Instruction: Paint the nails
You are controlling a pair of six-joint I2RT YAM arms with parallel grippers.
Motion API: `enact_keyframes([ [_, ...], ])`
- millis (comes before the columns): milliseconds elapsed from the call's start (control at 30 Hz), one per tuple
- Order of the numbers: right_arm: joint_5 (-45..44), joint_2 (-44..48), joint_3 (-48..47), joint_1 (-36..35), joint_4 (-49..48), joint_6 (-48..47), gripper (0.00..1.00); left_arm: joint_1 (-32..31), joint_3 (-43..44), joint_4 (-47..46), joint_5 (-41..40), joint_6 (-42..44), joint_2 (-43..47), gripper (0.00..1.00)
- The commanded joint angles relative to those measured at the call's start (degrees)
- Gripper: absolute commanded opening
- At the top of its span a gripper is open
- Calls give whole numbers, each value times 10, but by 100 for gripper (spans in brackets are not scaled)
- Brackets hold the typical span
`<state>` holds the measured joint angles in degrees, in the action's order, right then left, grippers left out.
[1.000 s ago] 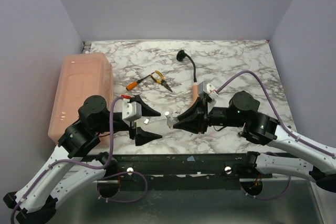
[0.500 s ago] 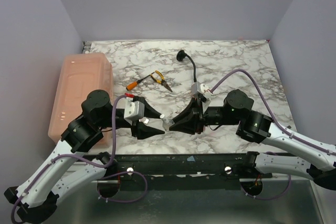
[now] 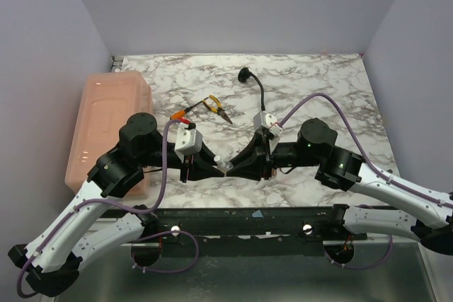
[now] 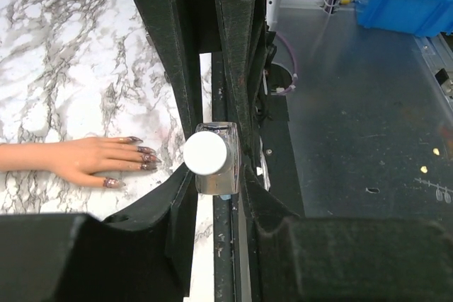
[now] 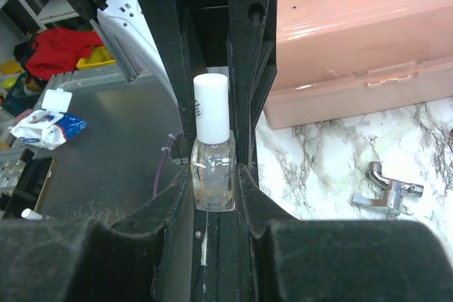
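A clear glass nail polish bottle (image 5: 212, 178) with a white cap (image 5: 211, 107) hangs high above the table near its front edge. My right gripper (image 5: 214, 175) is shut on its glass body. From the opposite side my left gripper (image 4: 212, 178) meets it, jaws closed against the glass body. In the top view both grippers join tip to tip around the bottle (image 3: 221, 164). The mannequin hand (image 4: 78, 163) lies flat on the marble, left in the left wrist view, and its dark nails (image 4: 147, 158) point toward the bottle. In the top view my right arm mostly hides the hand.
A pink plastic box (image 3: 106, 125) stands along the table's left side. Yellow-handled pliers (image 3: 214, 106), an orange-handled screwdriver (image 3: 180, 113) and a black gooseneck piece (image 3: 253, 86) lie behind the grippers. A small metal fitting (image 5: 386, 189) lies on the marble.
My left gripper has moved right up to the bottle and its jaws have closed from wide open onto the glass body. The right gripper has carried the bottle a little to the left.
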<state>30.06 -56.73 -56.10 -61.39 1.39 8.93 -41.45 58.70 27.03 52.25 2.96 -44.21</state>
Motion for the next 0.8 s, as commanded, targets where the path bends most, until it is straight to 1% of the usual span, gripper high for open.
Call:
enact_keyframes([
  [0,10,-14,-20,-3,-21,7,1,-2,6,-24,8,12,-10,0],
  [67,-1,-11,-19,-3,-16,2,1,-3,7,-26,1,6,-17,0],
  [133,-15,-6,-16,-3,-15,-1,4,-3,7,-30,-5,1,-21,0],
  [267,-35,11,-4,-2,11,-6,19,-2,-1,-50,-23,-25,-20,0],
  [333,-47,24,3,-3,16,-7,28,-3,-4,-54,-35,-27,-22,0],
  [400,-61,38,9,-3,25,-8,36,-3,-8,-57,-51,-48,-21,0],
  [567,-115,74,14,-2,59,-7,53,-2,-37,-92,-101,-83,-13,0],
  [767,-175,117,20,-3,83,7,80,-2,-76,-123,-181,-108,4,0],
])
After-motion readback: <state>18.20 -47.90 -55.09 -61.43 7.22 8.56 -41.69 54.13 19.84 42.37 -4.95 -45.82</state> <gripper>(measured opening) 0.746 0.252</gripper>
